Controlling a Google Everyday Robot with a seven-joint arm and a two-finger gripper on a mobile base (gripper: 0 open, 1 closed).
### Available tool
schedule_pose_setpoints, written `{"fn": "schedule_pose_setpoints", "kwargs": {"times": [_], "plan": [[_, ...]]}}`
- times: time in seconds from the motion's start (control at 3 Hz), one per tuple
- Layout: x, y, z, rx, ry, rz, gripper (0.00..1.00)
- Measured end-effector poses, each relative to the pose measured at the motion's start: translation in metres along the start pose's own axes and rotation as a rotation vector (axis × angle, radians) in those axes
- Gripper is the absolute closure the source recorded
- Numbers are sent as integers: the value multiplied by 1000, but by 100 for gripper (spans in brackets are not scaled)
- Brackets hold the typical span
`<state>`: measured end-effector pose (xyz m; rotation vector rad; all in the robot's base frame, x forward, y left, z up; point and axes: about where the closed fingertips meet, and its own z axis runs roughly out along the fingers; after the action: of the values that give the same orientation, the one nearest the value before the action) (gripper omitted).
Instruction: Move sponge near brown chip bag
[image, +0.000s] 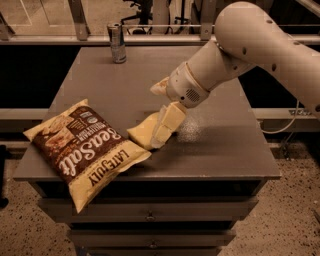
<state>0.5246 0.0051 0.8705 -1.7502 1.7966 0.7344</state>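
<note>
The brown chip bag (85, 147) lies flat at the table's front left, printed "Sea Salt" and "Late July". The pale yellow sponge (142, 131) rests on the table, touching the bag's right edge. My gripper (156, 116) is just right of and above the sponge, reaching in from the right. Its fingers are spread apart. The lower finger (167, 122) lies against the sponge's right side. The upper finger (160, 87) is well clear of the sponge.
A slim metal can (117, 43) stands at the back left of the grey table (225, 150). Drawers sit below the front edge. A railing and glass run behind the table.
</note>
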Motion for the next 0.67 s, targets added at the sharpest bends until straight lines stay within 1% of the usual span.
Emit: {"fn": "schedule_pose_setpoints", "kwargs": {"times": [0.33, 0.67], "plan": [[5, -3, -7, 25, 5, 13, 0], [26, -19, -43, 146, 14, 22, 0]]}}
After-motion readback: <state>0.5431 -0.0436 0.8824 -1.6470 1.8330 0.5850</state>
